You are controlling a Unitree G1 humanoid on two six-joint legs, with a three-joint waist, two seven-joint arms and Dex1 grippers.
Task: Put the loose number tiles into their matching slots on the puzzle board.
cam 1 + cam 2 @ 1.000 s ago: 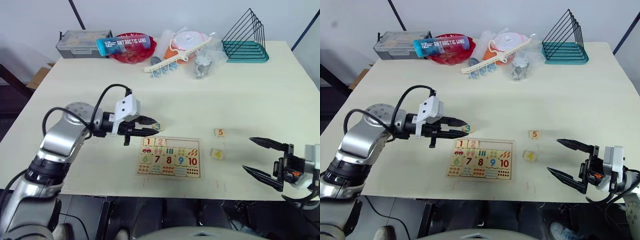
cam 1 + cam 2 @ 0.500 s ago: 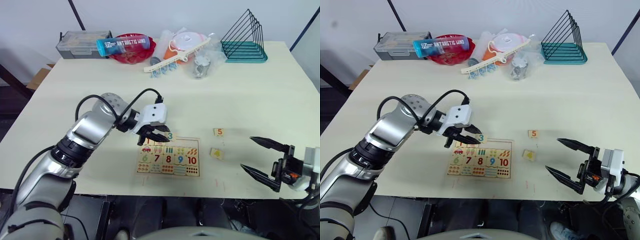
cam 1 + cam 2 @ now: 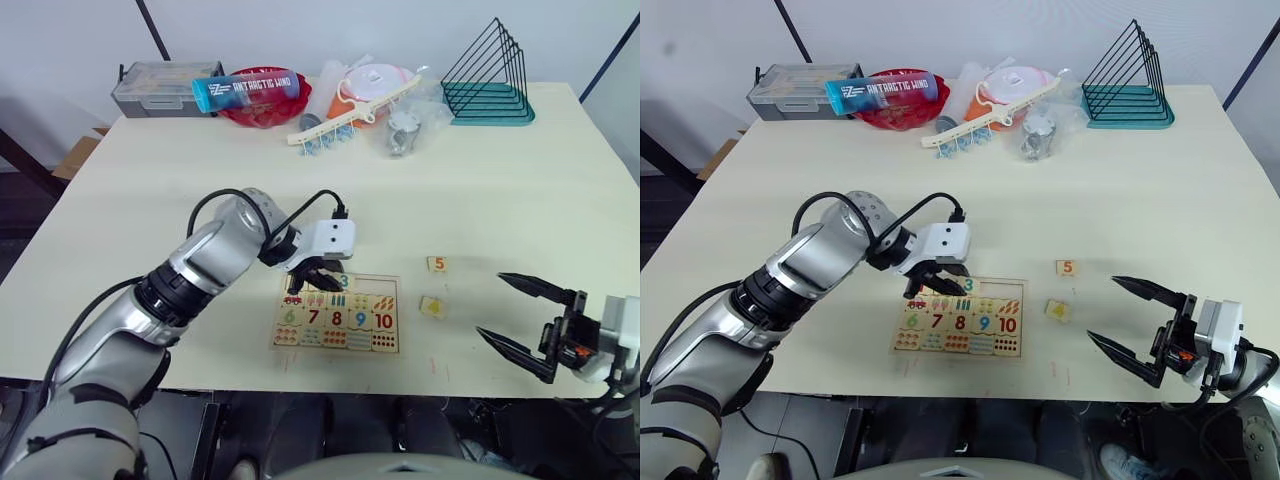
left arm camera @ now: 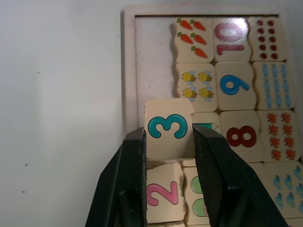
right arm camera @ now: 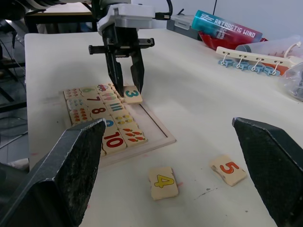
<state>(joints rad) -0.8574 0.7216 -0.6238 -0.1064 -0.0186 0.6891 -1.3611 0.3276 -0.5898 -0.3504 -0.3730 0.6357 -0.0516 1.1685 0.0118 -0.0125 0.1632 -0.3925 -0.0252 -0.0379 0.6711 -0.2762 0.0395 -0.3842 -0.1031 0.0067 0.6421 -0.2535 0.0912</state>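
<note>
The puzzle board [image 3: 392, 345] lies near the table's front edge, with wavy 6 to 10 pieces in it. My left gripper [image 4: 169, 134] is shut on the teal 3 tile [image 4: 169, 127] and holds it over the board's top row of slots [image 4: 151, 47], just beside the seated pink 2 tile [image 4: 163, 193]. Whether the 3 touches the board I cannot tell. To the board's right, the yellow 4 tile [image 3: 433, 307] and the orange 5 tile [image 3: 437, 264] lie loose on the table. My right gripper [image 3: 490, 305] hovers open at the front right, short of the 4.
Clutter lines the table's far edge: a grey box [image 3: 165, 88], a blue bottle [image 3: 248, 88] over a red bowl [image 3: 262, 108], a white clip hanger [image 3: 345, 120], plastic bags [image 3: 405, 130] and a teal wire rack [image 3: 490, 75].
My left gripper has carried the 3 tile rightwards from the board's far left corner, turned, and now holds it over the top row. The right gripper has barely moved.
</note>
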